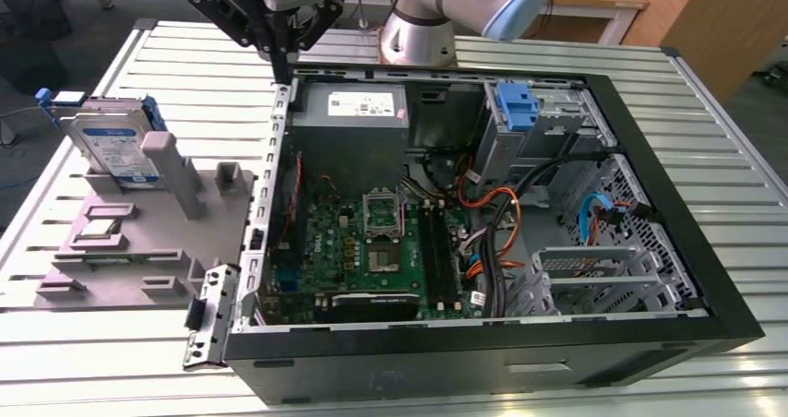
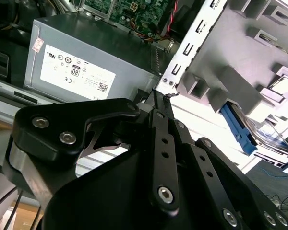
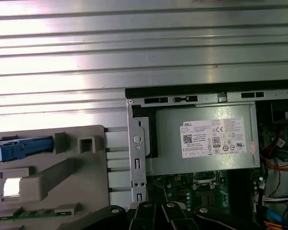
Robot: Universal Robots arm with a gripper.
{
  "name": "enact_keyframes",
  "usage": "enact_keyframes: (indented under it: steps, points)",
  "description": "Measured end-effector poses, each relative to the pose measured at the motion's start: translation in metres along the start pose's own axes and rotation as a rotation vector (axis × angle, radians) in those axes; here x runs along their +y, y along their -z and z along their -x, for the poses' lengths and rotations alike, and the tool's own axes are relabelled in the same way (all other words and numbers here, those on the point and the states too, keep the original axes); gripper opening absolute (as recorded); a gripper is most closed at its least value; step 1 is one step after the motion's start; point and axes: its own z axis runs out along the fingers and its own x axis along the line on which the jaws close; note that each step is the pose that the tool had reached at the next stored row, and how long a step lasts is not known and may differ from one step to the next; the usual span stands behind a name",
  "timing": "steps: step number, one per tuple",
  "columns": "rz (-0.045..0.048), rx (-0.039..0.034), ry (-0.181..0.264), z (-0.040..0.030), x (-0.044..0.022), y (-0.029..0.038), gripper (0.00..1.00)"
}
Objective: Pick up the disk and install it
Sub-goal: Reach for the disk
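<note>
Gripper [image 1: 283, 71] hangs over the back corner of the case [image 1: 493, 352], on the exterior view's left side of it. Its two fingers are pressed together at the tip and they hold nothing. In the second wrist view the gripper [image 2: 156, 96] tip sits very close to the thin metal wall of the case. I cannot tell if it touches the wall.

The disk [image 1: 113, 145] is not in the case. It stands up on its edge in a grey holder [image 1: 148, 251] on the table [image 1: 148, 362], at the exterior view's left. It is well apart from the gripper. The blue edge of the disk [image 2: 235, 120] shows behind the holder in the second wrist view. In the first wrist view the disk [image 3: 24, 149] shows edge-on as a blue strip in the holder, with the gripper [image 3: 158, 208] on the other side of the case wall.

The holder's tall posts and the case wall stand between the gripper and the disk.

Inside the case, a grey box [image 1: 357, 113] with a white sticker lies just beside the gripper. A green board [image 1: 357, 251] lies on the case floor. A blue latch [image 1: 518, 108] stands at the far corner, and wires [image 1: 493, 214] run near it.
</note>
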Motion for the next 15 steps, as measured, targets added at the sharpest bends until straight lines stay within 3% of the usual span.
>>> enact_keyframes:
  steps: [15]
  points:
    - [0.0000, 0.0000, 0.000, -0.0154, -0.0012, 0.0004, 0.10]
